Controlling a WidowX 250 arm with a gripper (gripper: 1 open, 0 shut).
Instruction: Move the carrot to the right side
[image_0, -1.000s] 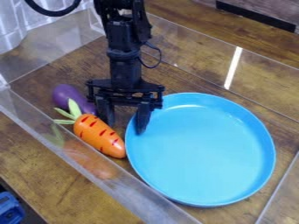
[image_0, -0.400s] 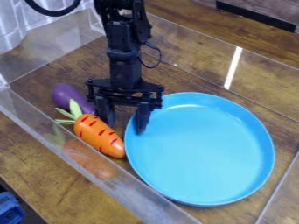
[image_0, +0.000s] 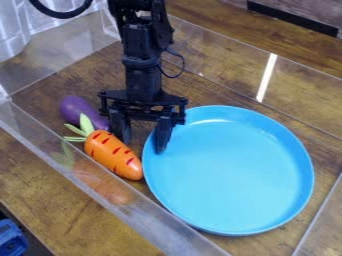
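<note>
Orange plastic toy carrot w/ short red-orange dashes and a green leafy top (image_0: 112, 153) lies on the brown wood-grain bench (image_0: 47, 165), on the left side of the view, just beside the L edge of the round, shallow bright-blue plate (image_0: 230, 170). Its leafy end points to the upper L, its orange tip to the lower R, near the plate rim. Glossy purple toy eggplant (image_0: 80, 112) lies right behind the leafy end, partly hidden by it. Black end effector (image_0: 142, 139) hangs from the black jointed robot arm (image_0: 142, 50), low over the bench between carrot & plate; its two fingers stand apart, so it looks released, w/ one finger by the carrot's upper part & the other at the plate's rim. Can't tell if either touches. In the way: the plate takes up most of the space R of the carrot, & the end effector stands btwn the leafy end & the plate's upper L edge. Clear see-through panel (image_0: 100, 178) runs diagonally along the near L side, in front of the carrot. Blue plastic piece (image_0: 12, 238) sits at the bottom L corner, cut off by the view. Thin black cable (image_0: 174, 62) loops off the arm's R side.
</note>
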